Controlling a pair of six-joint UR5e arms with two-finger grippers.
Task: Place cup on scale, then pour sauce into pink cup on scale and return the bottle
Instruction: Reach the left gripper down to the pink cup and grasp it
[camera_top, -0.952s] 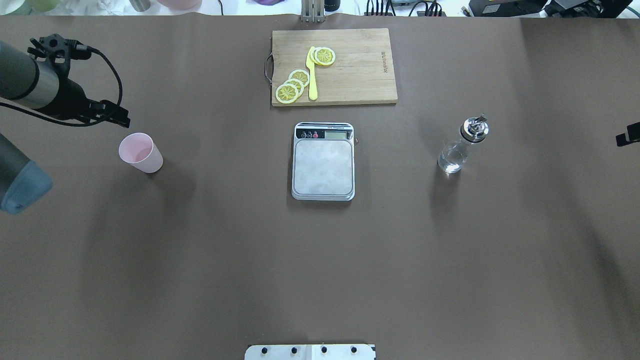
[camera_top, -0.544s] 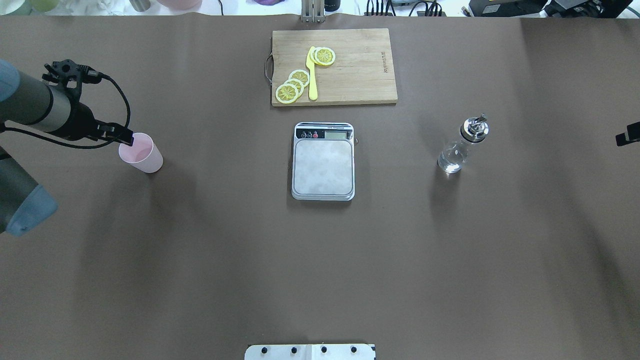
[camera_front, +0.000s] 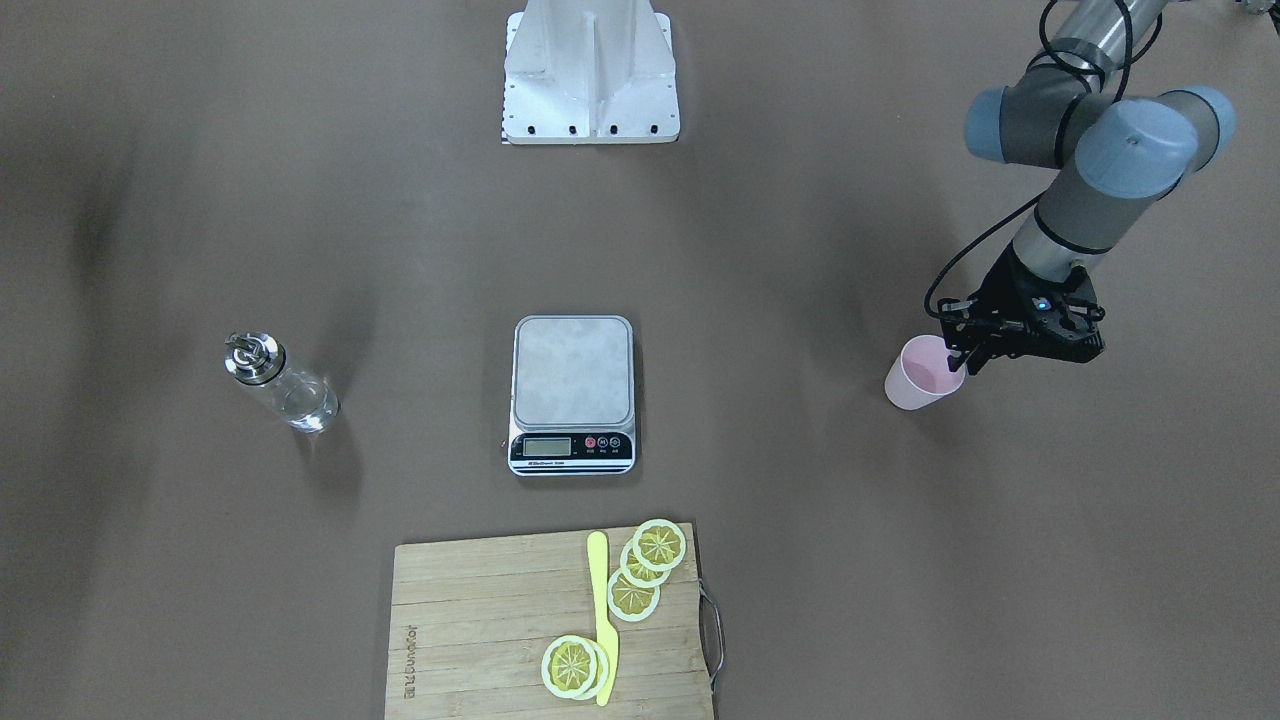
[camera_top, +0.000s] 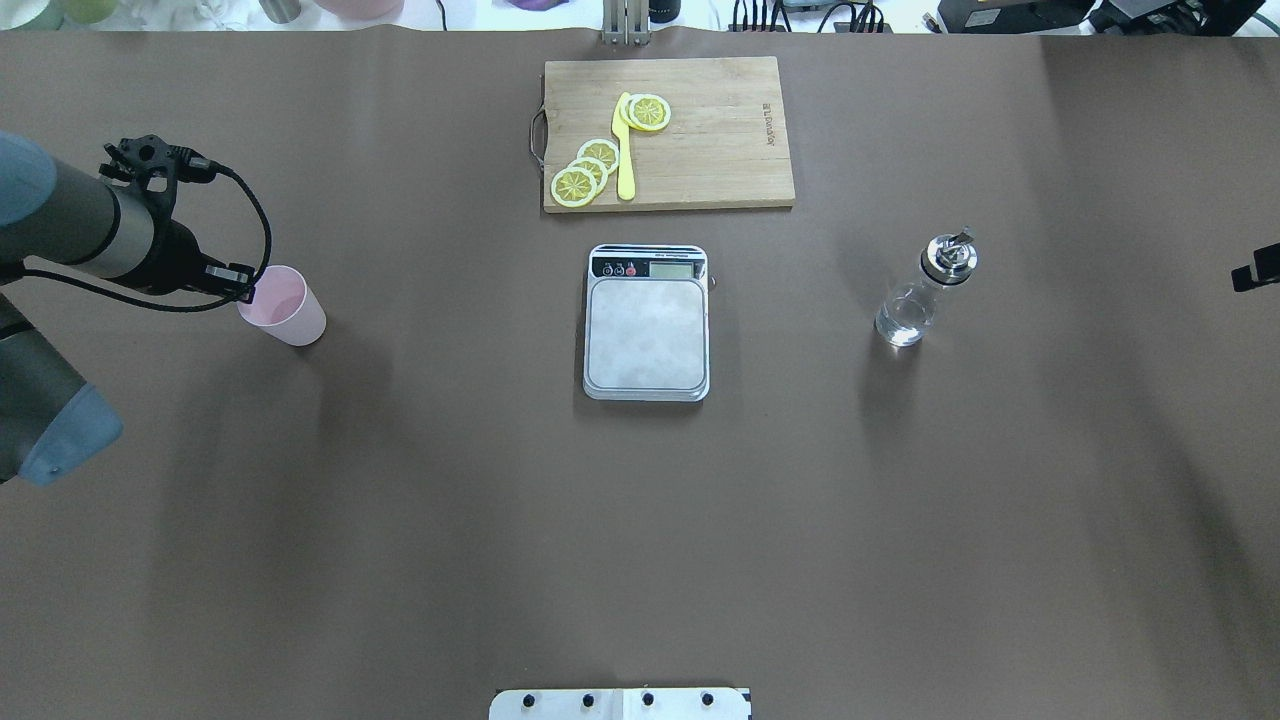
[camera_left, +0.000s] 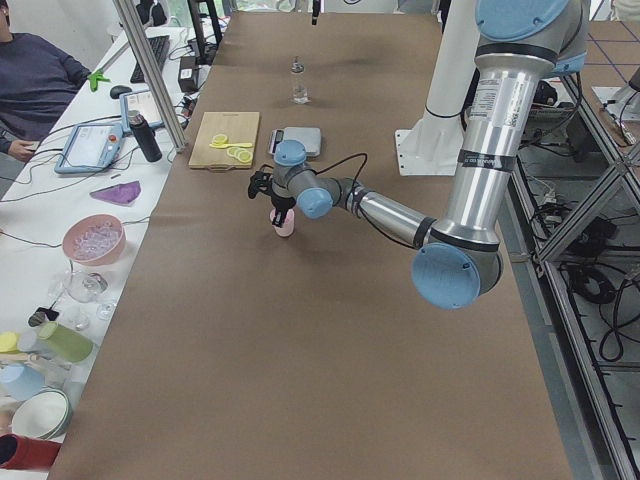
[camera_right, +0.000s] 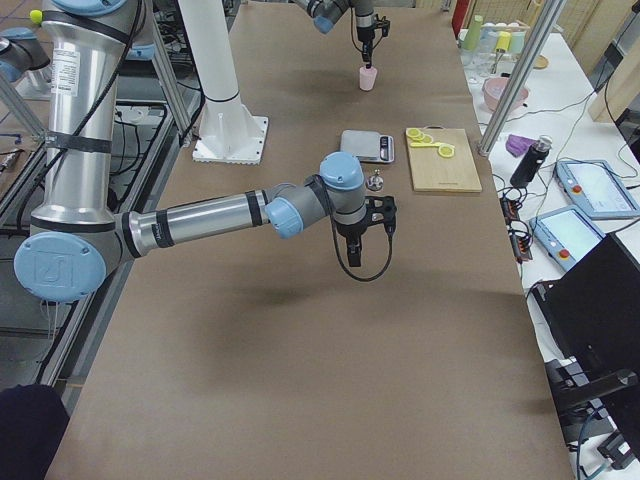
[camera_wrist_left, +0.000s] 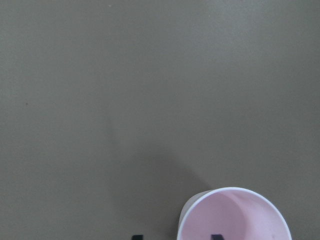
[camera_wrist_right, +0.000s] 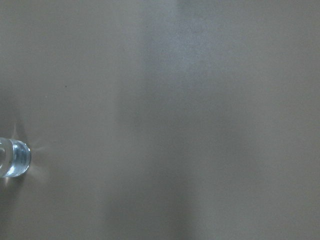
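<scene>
**Fingers (camera_wrist_left: 215, 237) of the left gripper (camera_top: 244, 291) straddling the cup (camera_top: 287, 310) rim**

I am reading this off the left wrist view. One fingertip is sitting inside the pink mouth and the other is hanging just outside the wall. The pair is standing spread, with the rim between them. Whether either pad is touching the wall, I cannot tell.

The cup is standing upright on the table (camera_top: 450, 520), long axis vertical, wide mouth facing up. It is sitting well apart from the scale (camera_top: 647, 335), on the robot's left side.

The bottle (camera_top: 920, 292) is standing upright on the scale's opposite side, spout up, with clear sauce (camera_top: 902, 323) lying in its lower part.

The right gripper (camera_right: 352, 252) is hanging out past the bottle, pointing down. I cannot tell how its fingers are set.
</scene>
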